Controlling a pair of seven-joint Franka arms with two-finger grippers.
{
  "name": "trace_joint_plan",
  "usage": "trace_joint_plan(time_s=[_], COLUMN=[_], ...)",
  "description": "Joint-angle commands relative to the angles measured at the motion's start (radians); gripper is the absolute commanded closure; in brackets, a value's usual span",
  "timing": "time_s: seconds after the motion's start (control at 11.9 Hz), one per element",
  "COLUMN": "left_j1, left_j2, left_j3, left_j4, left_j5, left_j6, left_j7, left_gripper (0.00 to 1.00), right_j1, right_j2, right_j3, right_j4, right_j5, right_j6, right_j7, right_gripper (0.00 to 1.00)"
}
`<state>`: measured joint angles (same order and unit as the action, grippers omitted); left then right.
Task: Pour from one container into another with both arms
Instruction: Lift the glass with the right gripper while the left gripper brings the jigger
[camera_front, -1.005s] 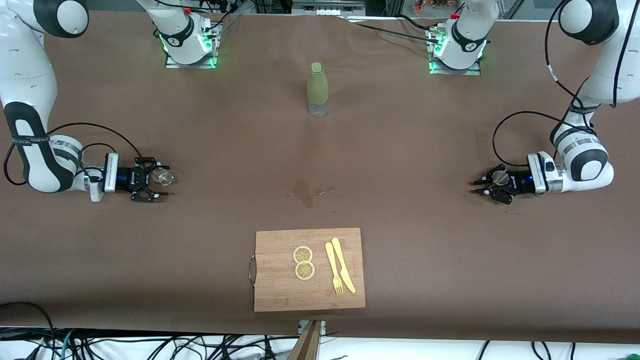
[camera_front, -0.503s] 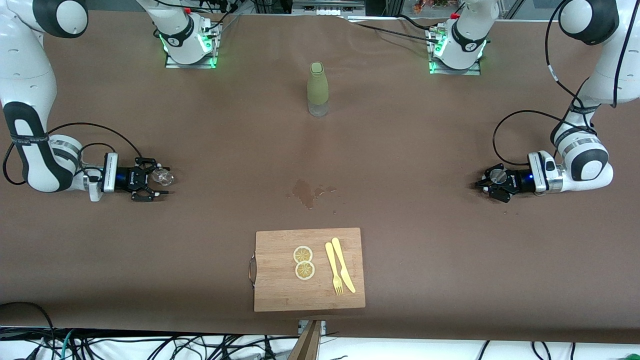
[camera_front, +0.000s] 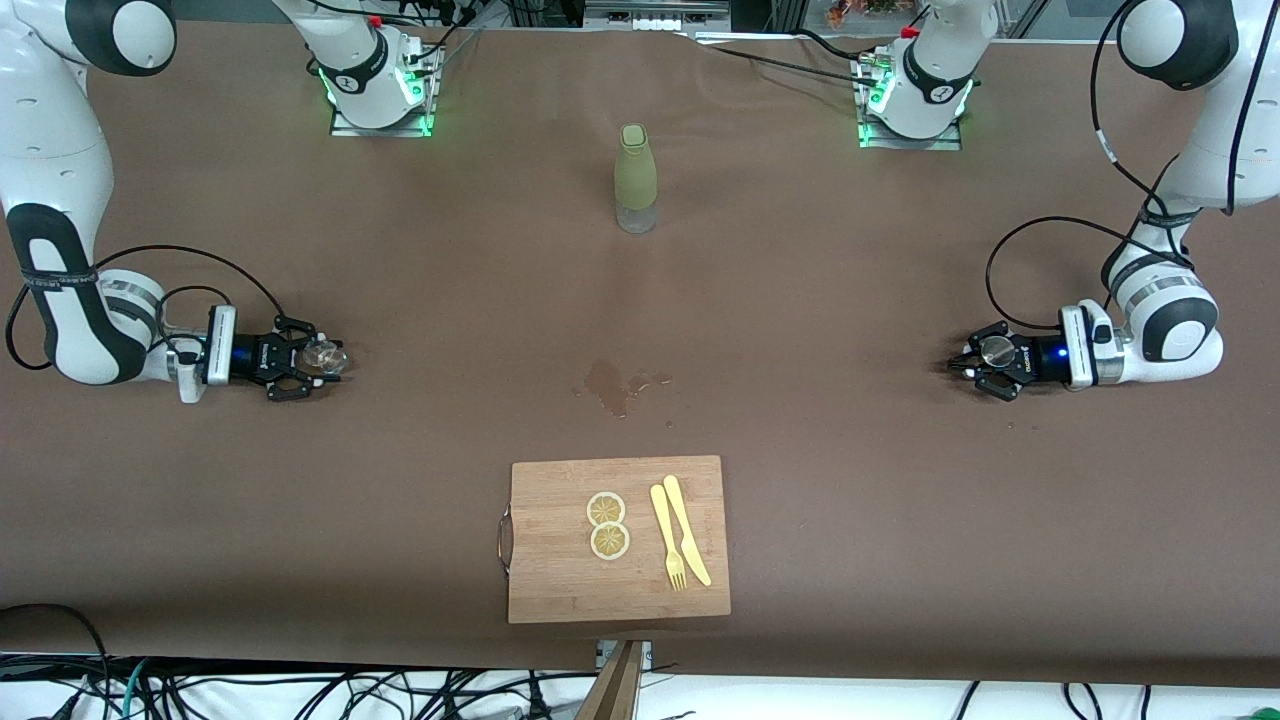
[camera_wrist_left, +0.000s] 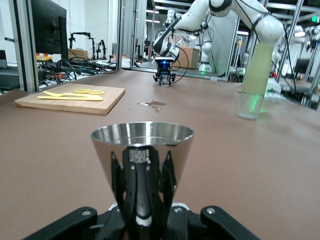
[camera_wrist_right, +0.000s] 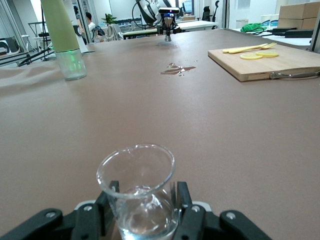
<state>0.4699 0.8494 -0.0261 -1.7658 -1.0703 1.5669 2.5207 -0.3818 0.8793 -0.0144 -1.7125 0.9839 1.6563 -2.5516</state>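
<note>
Nearest the front camera: a wooden cutting board (camera_front: 619, 540) with a metal handle, carrying two lemon slices (camera_front: 607, 525) and, beside them, a yellow fork (camera_front: 667, 538) and yellow knife (camera_front: 687, 530). Just farther from the camera than the board: a small wet spill (camera_front: 612, 384) on the brown table (camera_front: 800, 300).

Level with the spill, at the left arm's end of the table: the left gripper (camera_front: 968, 366), low at the tabletop, fingers (camera_wrist_left: 141, 202) clamped on a shiny metal cup (camera_wrist_left: 142, 159), upright and mouth up in the left wrist view.

At the right arm's end, about as far from the camera: the right gripper (camera_front: 318, 367), also low at the table, closing its fingers around a small clear glass beaker (camera_wrist_right: 139, 190), not yet gripped (camera_wrist_right: 184, 212); upright, spouted rim up, a little clear liquid in the bottom. Both containers well apart, the spill between them.

Farthest from the camera, midway between the two arm bases: a tall olive-green bottle (camera_front: 634, 178) with a clear base, standing upright and apart from both grippers.
</note>
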Motion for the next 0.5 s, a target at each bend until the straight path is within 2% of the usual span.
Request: trace_joint_plan(time_s=[0.0,0.08,0.34,0.42], left_j1=[-0.019,-0.022,-0.066,-0.082], left_j2=[-0.004,-0.01,-0.018,-0.018], left_j3=[0.006,0.002,-0.001,-0.001], left_j4=[0.016,0.016,0.016,0.016], left_j5=[-0.04,-0.042,-0.079,-0.091], left_j6=[-0.036,-0.036,-0.036,-0.036], left_j7=[-0.083,-0.086,-0.085,-0.083], left_gripper=[1.0,1.0,1.0,1.0], right_j1=[-0.012,-0.012,-0.012,-0.008], right_j2=[0.015,0.015,0.01,0.001], right_j3=[0.007,0.007,0.007,0.007], right_j4=[0.014,0.014,0.016,0.014], right_j5=[0.002,0.002,-0.004,-0.022], right_j6=[-0.015,-0.015,-0.009,-0.007], right_j7=[-0.01,-0.01,-0.009,0.004], right_gripper=[0.45,0.45,0.54,0.61])
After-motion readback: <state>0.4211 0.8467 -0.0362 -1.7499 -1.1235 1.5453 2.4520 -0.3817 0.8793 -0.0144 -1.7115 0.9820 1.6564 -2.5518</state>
